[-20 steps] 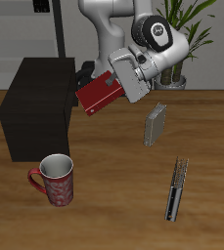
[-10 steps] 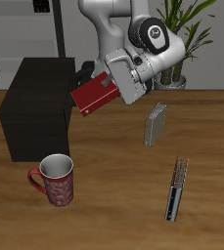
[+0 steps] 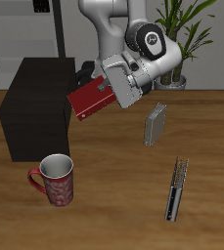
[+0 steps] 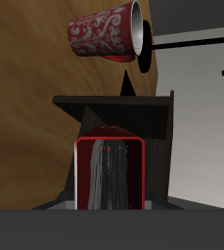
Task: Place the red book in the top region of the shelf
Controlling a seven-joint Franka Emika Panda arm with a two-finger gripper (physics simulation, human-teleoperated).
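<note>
1. Exterior view shows the gripper (image 3: 108, 91) clamped on the red book (image 3: 90, 101), which hangs in the air, tilted, clear of the table (image 3: 113, 186).
2. The red book sits just beside the shelf (image 3: 35, 103), below the height of its flat top, with its lower corner to the right of the shelf; whether it touches the shelf I cannot tell.
3. The shelf stands on the table toward the back, dark and boxy.
4. A red patterned mug (image 3: 55, 180) stands near the table's front edge, before the shelf and apart from it.
5. A grey book (image 3: 156, 124) stands upright on the table, below the arm's wrist.
6. A thin black book (image 3: 174, 188) stands upright nearer the front edge, well apart from the mug.
7. Wrist view shows the red book (image 4: 111, 174) between the 2 fingers, its dark, red-bordered end facing the camera, with the shelf (image 4: 118, 109) beyond it and the mug (image 4: 104, 30) farther on.
</note>
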